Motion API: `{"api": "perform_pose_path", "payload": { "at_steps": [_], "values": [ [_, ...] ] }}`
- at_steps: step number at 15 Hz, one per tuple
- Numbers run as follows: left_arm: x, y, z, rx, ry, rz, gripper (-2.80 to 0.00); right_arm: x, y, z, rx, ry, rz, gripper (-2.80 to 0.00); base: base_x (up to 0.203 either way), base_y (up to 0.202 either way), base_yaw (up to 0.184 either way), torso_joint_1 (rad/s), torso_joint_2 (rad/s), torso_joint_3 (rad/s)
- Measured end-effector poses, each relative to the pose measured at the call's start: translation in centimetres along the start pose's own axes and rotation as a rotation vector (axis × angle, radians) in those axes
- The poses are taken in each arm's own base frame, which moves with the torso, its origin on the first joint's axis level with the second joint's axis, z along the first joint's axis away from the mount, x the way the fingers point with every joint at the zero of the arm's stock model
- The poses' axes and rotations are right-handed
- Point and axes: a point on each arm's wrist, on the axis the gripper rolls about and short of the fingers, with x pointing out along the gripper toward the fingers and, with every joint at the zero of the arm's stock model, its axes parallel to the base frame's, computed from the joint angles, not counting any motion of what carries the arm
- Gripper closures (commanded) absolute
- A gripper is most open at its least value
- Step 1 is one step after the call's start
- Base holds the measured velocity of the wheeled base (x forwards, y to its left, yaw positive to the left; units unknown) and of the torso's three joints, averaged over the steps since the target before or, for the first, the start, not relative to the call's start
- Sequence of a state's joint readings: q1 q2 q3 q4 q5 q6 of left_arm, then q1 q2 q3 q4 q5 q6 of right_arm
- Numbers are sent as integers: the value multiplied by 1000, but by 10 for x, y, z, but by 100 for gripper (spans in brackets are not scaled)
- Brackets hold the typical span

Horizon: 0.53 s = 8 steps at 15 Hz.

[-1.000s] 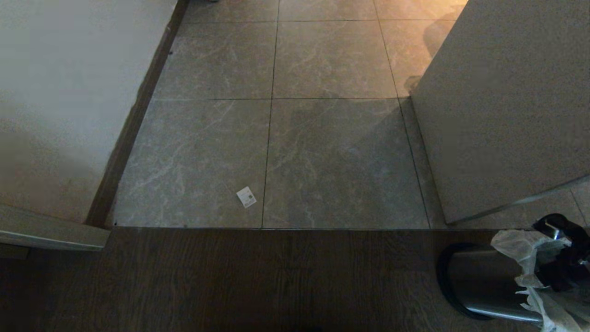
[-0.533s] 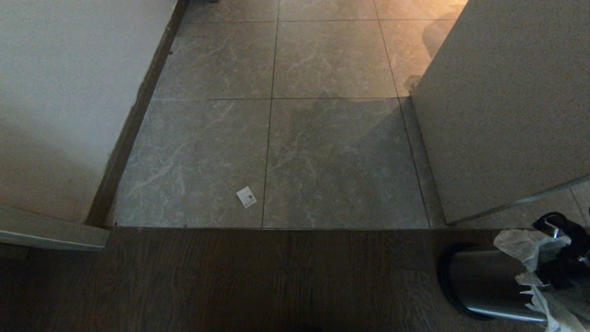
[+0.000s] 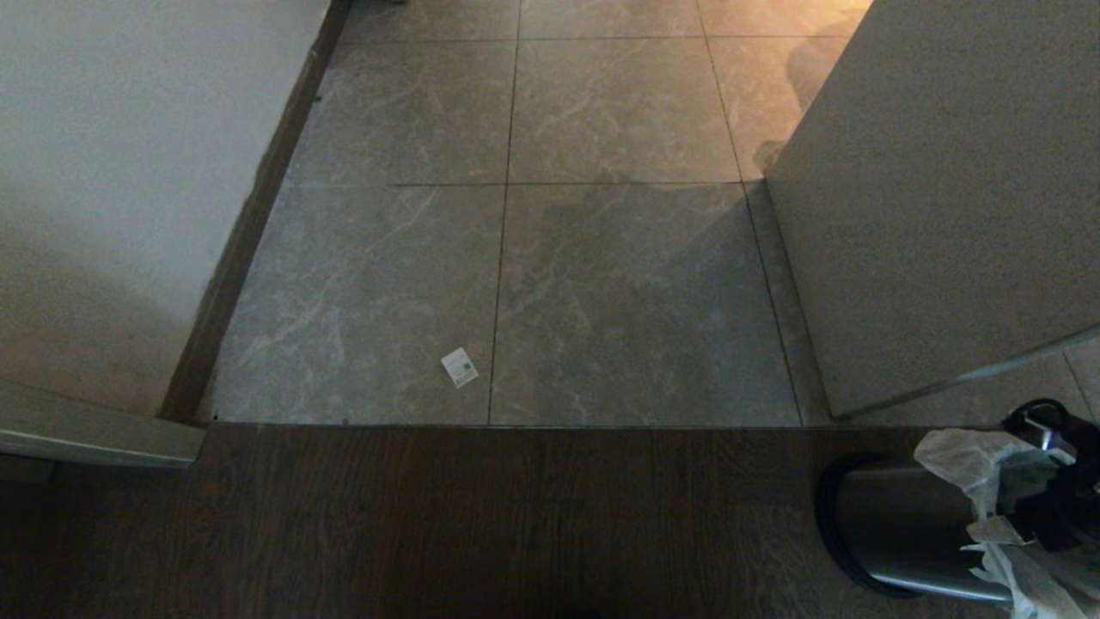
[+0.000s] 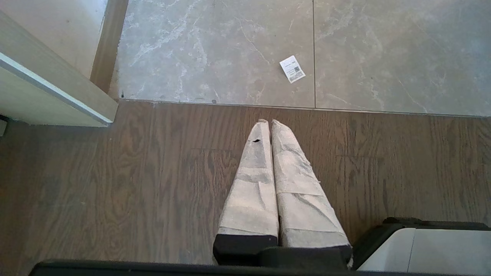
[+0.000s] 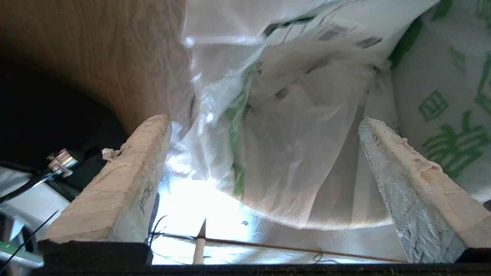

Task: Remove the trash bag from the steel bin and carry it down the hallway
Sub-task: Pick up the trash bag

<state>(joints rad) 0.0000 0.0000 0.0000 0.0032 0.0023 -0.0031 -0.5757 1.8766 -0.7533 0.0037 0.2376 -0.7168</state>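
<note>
Trash bag [image 3: 975, 468] of thin crinkly white plastic with green printing sits in the small round steel bin [image 3: 902, 524] of brushed silver with a black base ring, at the far right of the head view, its rumpled top spilling over the bin's rim. Going left to right in that view: a white wall [image 3: 112, 198] with a dark baseboard stands at the left edge, then the hallway [image 3: 619, 284] of glossy grey-beige marble-look tiles stretches ahead, with a small white paper slip [image 3: 460, 367] lying on a tile close to the seam where the tiles meet the dark wood-plank floor [image 3: 430, 524]. Farther right a second white wall [image 3: 945, 198] juts in, and below it, on the wood planks, stands the bin. The right pincer [image 3: 1053, 481] hangs over the bin's mouth, dark against the plastic; in the right wrist view its two tape-wrapped fingers [image 5: 126, 180] stand wide apart with the bag's loose film between them, not clamped on it. The left pincer [image 4: 268, 124] hangs over bare wood floor well away from the bin, its wrapped fingers pressed together and holding nothing.
</note>
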Motion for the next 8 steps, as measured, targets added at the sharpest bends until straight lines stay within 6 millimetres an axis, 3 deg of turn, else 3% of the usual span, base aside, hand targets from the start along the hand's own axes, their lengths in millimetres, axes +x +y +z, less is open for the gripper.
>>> {"api": "perform_pose_path", "payload": {
  "at_steps": [8],
  "values": [
    [0,0,0,1,1,0,0,-12,-5,-10,-8,21,-62,-280,0,0,0,0,0,0]
  ]
}}
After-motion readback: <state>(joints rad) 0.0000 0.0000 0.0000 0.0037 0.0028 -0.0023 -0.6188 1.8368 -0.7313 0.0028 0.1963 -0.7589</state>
